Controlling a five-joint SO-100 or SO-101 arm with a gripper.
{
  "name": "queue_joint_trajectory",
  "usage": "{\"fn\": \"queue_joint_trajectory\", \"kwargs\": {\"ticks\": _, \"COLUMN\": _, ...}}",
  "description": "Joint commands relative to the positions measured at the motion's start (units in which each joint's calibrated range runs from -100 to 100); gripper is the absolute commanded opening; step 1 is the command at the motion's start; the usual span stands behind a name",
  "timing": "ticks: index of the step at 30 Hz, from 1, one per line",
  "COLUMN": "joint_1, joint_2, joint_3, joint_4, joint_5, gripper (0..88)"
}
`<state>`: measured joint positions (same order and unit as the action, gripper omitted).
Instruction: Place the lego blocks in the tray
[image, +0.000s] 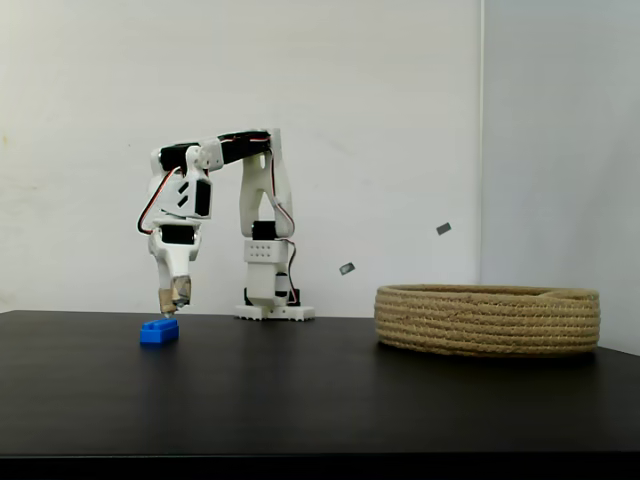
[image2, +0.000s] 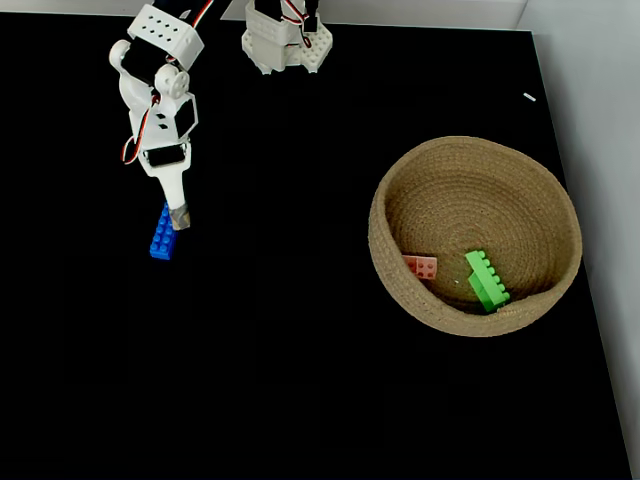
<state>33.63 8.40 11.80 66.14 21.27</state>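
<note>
Fixed views place the gripper (image2: 178, 216) directly over the blue brick (image2: 163, 233), whose long axis runs near-to-far. Jaw opening cannot be told; nothing is lifted. Pink brick (image2: 420, 267) and green brick (image2: 487, 281) are seen in the rope tray (image2: 470, 160), far right.

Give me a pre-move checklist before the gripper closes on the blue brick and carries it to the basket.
1. Gripper over the blue brick: ok, its tip sits right at the brick's top in both fixed views.
2. Gripper straddles the brick: cannot tell, the fingertips overlap in view.
3. Brick flat on the black table: ok.
4. Path to the basket free: ok, bare table lies between.
5. Room in the basket: ok, the pink brick and green brick lie toward its near side.
6. Basket upright: ok.
</note>
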Motion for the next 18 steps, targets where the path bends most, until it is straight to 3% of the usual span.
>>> {"fn": "queue_joint_trajectory", "kwargs": {"ticks": 1, "joint_1": -3.4, "joint_2": -1.7, "joint_3": -2.8, "joint_4": 1.3, "joint_5": -20.4, "gripper": 45.8}}
{"fn": "queue_joint_trajectory", "kwargs": {"ticks": 4, "joint_1": -5.8, "joint_2": -4.1, "joint_3": -1.4, "joint_4": 3.3, "joint_5": -30.8, "gripper": 44.0}}
{"fn": "queue_joint_trajectory", "kwargs": {"ticks": 7, "joint_1": -6.8, "joint_2": -4.8, "joint_3": -1.2, "joint_4": 3.5, "joint_5": -37.7, "gripper": 40.7}}
{"fn": "queue_joint_trajectory", "kwargs": {"ticks": 14, "joint_1": -5.3, "joint_2": -2.5, "joint_3": -0.8, "joint_4": -5.9, "joint_5": -46.5, "gripper": 33.3}}
{"fn": "queue_joint_trajectory", "kwargs": {"ticks": 18, "joint_1": -4.0, "joint_2": -1.3, "joint_3": -0.8, "joint_4": -11.5, "joint_5": -48.7, "gripper": 32.4}}
